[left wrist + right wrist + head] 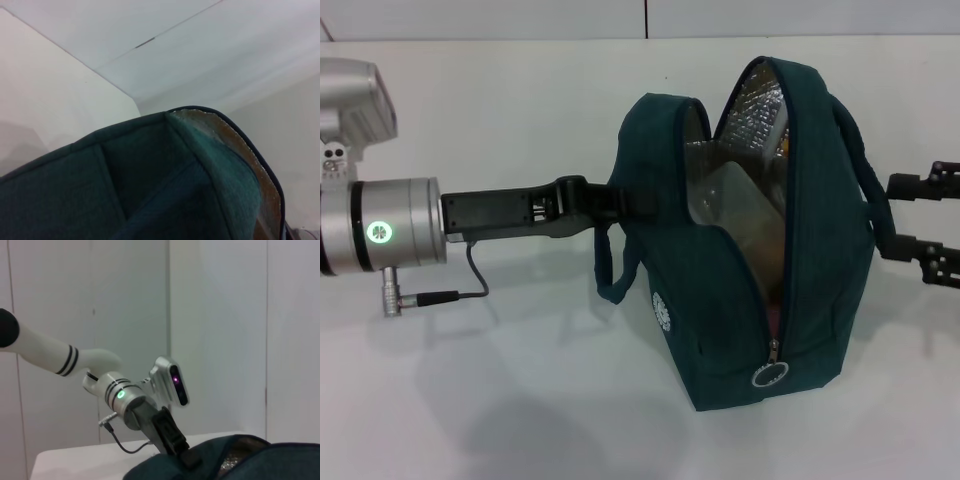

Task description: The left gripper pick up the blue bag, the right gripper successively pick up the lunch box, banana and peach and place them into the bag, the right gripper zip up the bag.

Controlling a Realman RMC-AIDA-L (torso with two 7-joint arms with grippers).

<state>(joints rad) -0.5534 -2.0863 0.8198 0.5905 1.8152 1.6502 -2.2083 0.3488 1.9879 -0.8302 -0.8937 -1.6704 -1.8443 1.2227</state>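
Observation:
The blue bag [750,250] stands upright on the white table with its zipper open down the front and the silver lining showing. My left gripper [610,200] is shut on the bag's left rim by the handle; the right wrist view shows this left gripper [182,452] from the far side. Inside the opening sits the clear lunch box [735,200], with a yellowish-brown shape under it and a pink sliver low in the slit; I cannot tell banana or peach for sure. My right gripper [888,214] hangs open just right of the bag's right handle [865,165], its lower finger touching it. The ring zipper pull [770,376] lies at the bag's base.
The white table [500,380] spreads in front of and left of the bag, with a white wall behind. The lower part of the left wrist view is filled by the bag's fabric [150,190] and its foil-lined rim [252,162].

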